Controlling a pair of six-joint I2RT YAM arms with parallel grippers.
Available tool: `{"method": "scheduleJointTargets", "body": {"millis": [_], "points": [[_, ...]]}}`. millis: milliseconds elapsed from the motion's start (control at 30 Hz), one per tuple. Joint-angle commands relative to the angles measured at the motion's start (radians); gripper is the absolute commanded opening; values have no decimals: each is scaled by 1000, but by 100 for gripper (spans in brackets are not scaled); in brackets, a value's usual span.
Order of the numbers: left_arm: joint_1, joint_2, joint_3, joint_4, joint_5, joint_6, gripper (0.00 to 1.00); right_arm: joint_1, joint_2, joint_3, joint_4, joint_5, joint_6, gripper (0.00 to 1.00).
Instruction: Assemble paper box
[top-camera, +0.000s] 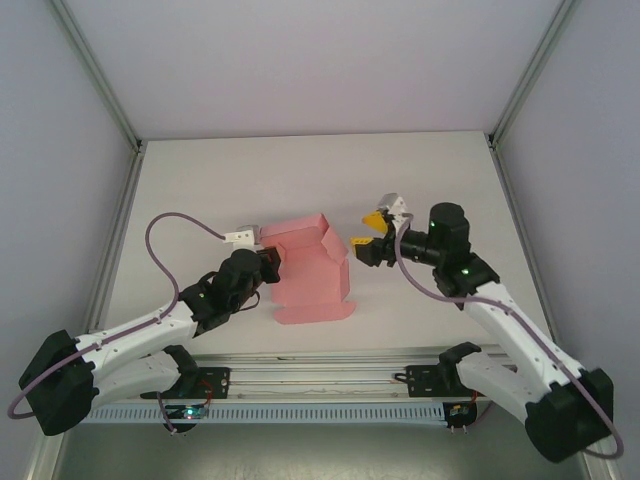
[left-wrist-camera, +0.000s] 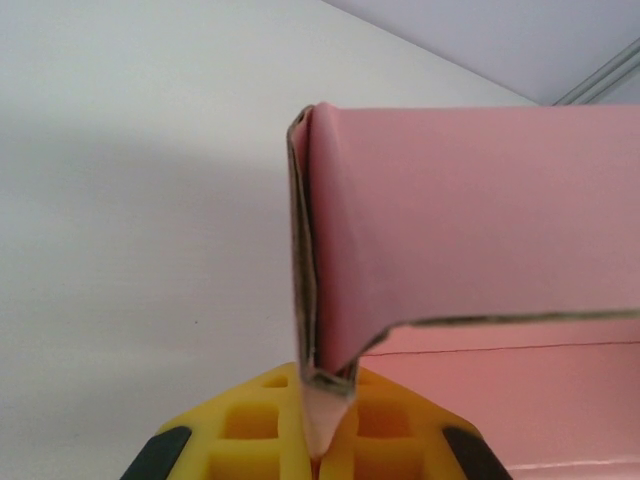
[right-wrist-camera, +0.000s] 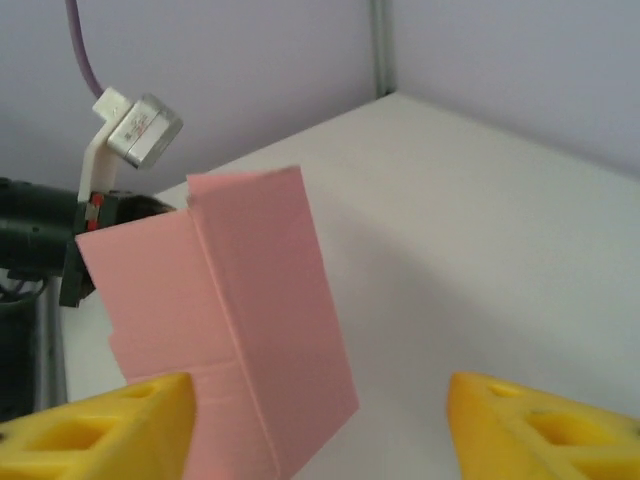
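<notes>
The pink paper box lies partly folded at the middle of the white table, with a flap standing up on its right side. My left gripper is shut on the box's left edge. In the left wrist view the yellow fingertips pinch a doubled fold of the pink card. My right gripper hovers just right of the box and is open. In the right wrist view its yellow fingers stand wide apart. The box's raised flap sits between them, close to the left finger.
The table is enclosed by white walls and metal frame posts. A rail with both arm bases runs along the near edge. The left arm's purple cable loops over the table's left side.
</notes>
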Motion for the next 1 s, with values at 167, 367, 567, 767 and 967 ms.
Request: {"method": "scheduleJointTargets", "body": {"millis": [167,367,567,767,967], "points": [[-4,-13,14,22,12,31,0,3,96,72,-22,-196,-96,56],[-3,-5,22,32,41,43,0,10,149,99,-33,-189,-103,50],[-4,6,31,28,36,35,0,49,187,117,-37,-202,-117,44],[-4,10,34,18,21,24,0,111,198,109,-46,-128,-120,45],[-3,9,39,10,25,21,0,158,199,119,-61,-22,-127,45]]}}
